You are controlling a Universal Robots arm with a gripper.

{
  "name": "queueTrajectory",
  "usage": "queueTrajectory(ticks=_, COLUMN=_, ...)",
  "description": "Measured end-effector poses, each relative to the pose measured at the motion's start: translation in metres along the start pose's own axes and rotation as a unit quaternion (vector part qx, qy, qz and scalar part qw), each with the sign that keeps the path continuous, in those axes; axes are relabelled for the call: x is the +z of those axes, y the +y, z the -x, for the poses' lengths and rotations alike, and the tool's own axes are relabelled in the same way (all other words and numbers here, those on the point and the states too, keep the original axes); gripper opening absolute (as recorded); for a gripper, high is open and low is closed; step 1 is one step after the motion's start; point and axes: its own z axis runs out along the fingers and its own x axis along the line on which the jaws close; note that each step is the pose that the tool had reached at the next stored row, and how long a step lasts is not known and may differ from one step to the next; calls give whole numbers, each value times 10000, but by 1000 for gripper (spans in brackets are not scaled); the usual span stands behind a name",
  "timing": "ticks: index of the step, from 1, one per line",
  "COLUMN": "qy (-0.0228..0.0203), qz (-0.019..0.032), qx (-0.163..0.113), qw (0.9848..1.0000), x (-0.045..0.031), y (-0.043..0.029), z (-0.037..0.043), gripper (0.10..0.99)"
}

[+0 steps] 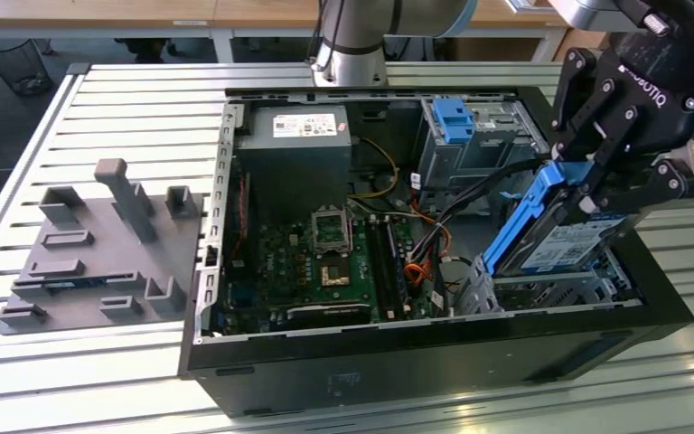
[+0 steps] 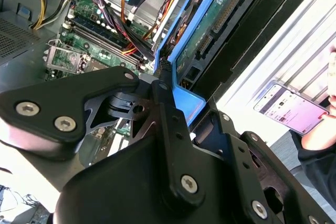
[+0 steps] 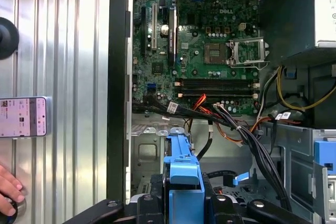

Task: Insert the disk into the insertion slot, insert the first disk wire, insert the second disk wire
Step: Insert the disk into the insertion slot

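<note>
Black gripper (image 1: 595, 185): hangs at the exterior view's right, over the open computer case (image 1: 444, 362); its jaws are clamped on the upper end of the disk's blue carrier, as both wrist views (image 2: 184, 98) (image 3: 184, 203) also show.
Disk (image 1: 570, 242): held steeply tilted, label side towards the exterior camera, with its top end between the fingers and its lower end down at the top of the cage. The second wrist view shows its green circuit-board underside (image 2: 220, 19).
Blue carrier (image 1: 538, 212): frames the disk's long edges. In the first wrist view it runs from the gripper towards the cage (image 3: 181, 163).
Insertion slot (image 1: 546, 289): silver perforated cage in the case's near corner, right under the disk. Whether the disk's lower end touches it, I cannot tell. In the first wrist view its sheet metal lies just past the carrier (image 3: 149, 150).
Cables (image 1: 432, 244): black, orange and red, loose between the cage and the motherboard.
Motherboard (image 1: 335, 262): green, flat on the case floor.
Taller metal bay (image 1: 468, 136): behind the cage, with a blue bracket on top.
Power supply (image 1: 293, 154): grey box in the far corner.
Grey fixture (image 1: 94, 244): on the slatted metal table (image 1: 118, 99), well apart from the case.
Phone (image 3: 23, 116): lies on the table, screen lit, with a person's hand (image 3: 8, 187) near it.
</note>
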Motion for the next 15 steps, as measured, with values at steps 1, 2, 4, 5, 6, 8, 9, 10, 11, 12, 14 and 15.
queueTrajectory(ticks=1, qy=0, qz=0, qx=0, qw=10000, x=2, y=0, z=0, gripper=365)
queueTrajectory(ticks=2, qy=0, qz=0, qx=0, qw=10000, x=5, y=0, z=0, gripper=365)
queueTrajectory(ticks=4, qy=0, qz=0, qx=0, qw=10000, x=9, y=0, z=0, gripper=365)
queueTrajectory(ticks=5, qy=0, qz=0, qx=0, qw=10000, x=12, y=0, z=0, gripper=365)
queueTrajectory(ticks=6, qy=0, qz=0, qx=0, qw=10000, x=15, y=0, z=0, gripper=365)
queueTrajectory(ticks=8, qy=0, qz=0, qx=0, qw=10000, x=20, y=-1, z=0, gripper=365)
queueTrajectory(ticks=9, qy=0, qz=0, qx=0, qw=10000, x=23, y=-1, z=-1, gripper=365)
queueTrajectory(ticks=10, qy=0, qz=0, qx=0, qw=10000, x=26, y=-1, z=-1, gripper=365)
queueTrajectory(ticks=11, qy=0, qz=0, qx=0, qw=10000, x=29, y=-1, z=-1, gripper=365)
queueTrajectory(ticks=12, qy=0, qz=0, qx=0, qw=10000, x=32, y=-1, z=-1, gripper=365)
queueTrajectory(ticks=14, qy=0, qz=0, qx=0, qw=10000, x=39, y=-1, z=-1, gripper=365)
queueTrajectory(ticks=15, qy=0, qz=0, qx=0, qw=10000, x=42, y=-1, z=-1, gripper=365)
